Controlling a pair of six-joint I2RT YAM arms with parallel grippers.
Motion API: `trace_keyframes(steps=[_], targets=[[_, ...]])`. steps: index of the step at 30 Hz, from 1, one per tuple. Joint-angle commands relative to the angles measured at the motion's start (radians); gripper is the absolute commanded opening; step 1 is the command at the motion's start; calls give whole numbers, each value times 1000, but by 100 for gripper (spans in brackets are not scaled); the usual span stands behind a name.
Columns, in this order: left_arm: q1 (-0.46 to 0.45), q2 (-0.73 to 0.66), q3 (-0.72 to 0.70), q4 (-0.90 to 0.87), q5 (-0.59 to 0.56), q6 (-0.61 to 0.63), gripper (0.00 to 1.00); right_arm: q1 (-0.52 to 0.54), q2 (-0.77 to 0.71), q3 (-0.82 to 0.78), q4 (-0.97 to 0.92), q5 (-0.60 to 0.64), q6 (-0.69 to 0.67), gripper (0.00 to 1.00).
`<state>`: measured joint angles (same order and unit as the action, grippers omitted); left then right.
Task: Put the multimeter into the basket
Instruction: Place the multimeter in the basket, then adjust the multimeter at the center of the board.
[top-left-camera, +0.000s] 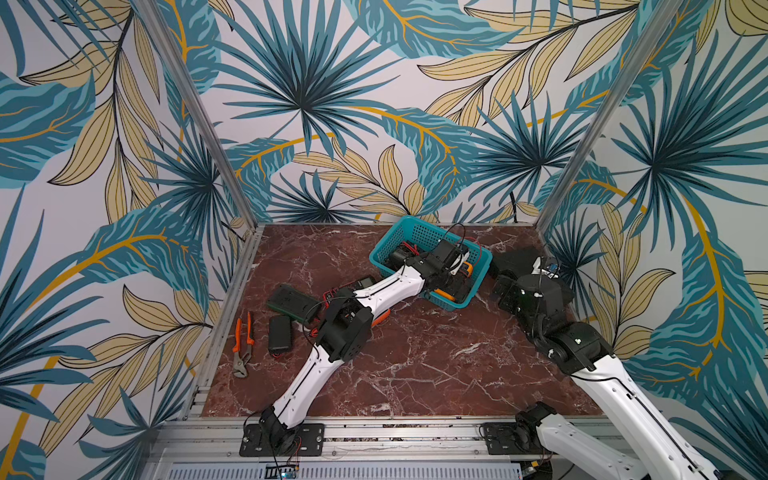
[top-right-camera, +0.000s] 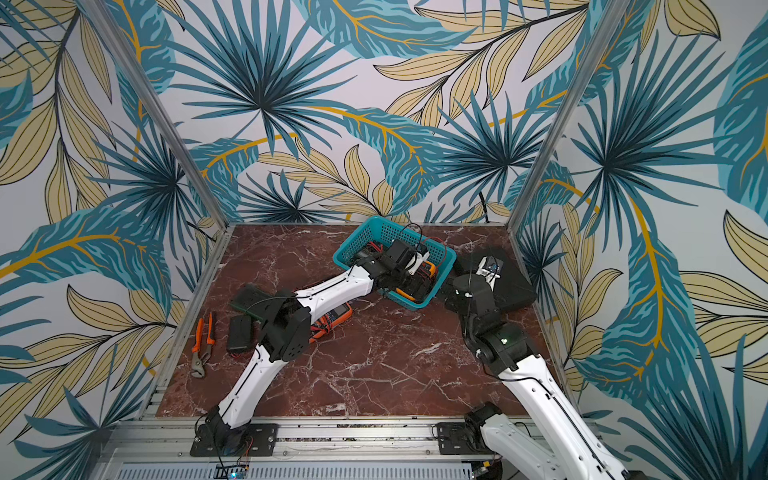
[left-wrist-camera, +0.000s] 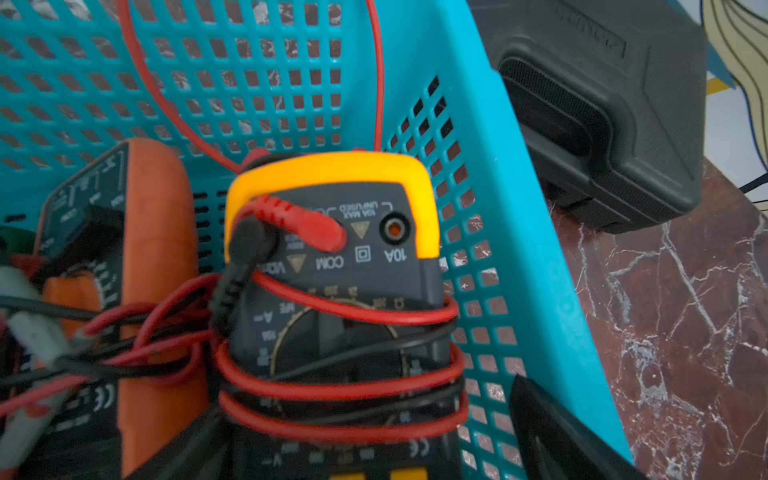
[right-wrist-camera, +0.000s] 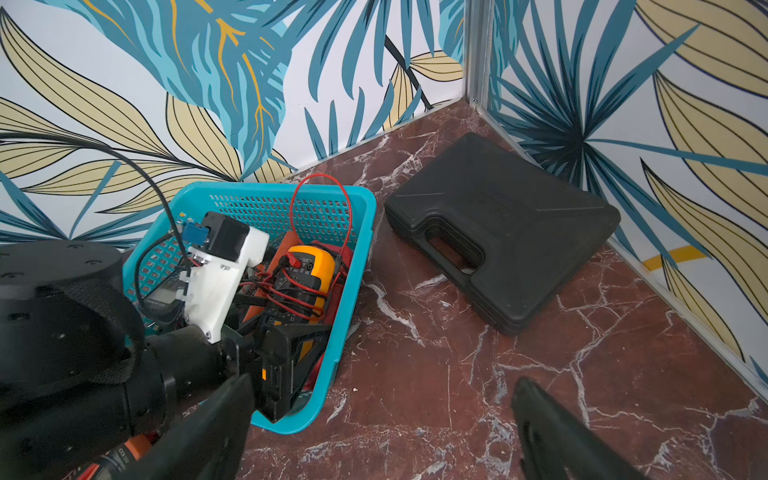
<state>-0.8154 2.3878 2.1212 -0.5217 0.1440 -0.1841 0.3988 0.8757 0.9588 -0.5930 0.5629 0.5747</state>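
Hovering open over the basket (top-left-camera: 388, 239), the left hand (top-left-camera: 451, 282) has the meter (left-wrist-camera: 332, 249) just beneath. Right hand (right-wrist-camera: 384, 390) is open at its 3 o'clock.

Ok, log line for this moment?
yellow multimeter: in basket | left fingers: open over it | right fingers: open, empty | orange multimeter: on table

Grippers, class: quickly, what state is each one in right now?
Left gripper: open, holding nothing, over the yellow multimeter in the basket.
Right gripper: open, holding nothing.
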Motion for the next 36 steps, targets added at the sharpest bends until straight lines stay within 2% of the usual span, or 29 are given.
trace_keyframes(steps=[1,12,19,25,28,32,36], targets=[[-10,-130,-75,109,46,-27,100,-4,9,25,11,-14,-16,99],[27,-449,-493,415,-53,-131,100,-3,66,95,-5,-92,-51,99],[144,-704,-871,559,-92,-260,100,4,162,136,32,-295,-61,92],[238,-878,-1092,445,-189,-276,100,60,300,193,36,-370,-82,90],[293,-932,-1168,368,-196,-269,100,85,348,211,36,-370,-84,90],[348,-963,-1228,285,-195,-239,100,97,368,219,40,-371,-79,91],[366,-954,-1235,189,-190,-225,100,101,364,223,35,-367,-79,91]])
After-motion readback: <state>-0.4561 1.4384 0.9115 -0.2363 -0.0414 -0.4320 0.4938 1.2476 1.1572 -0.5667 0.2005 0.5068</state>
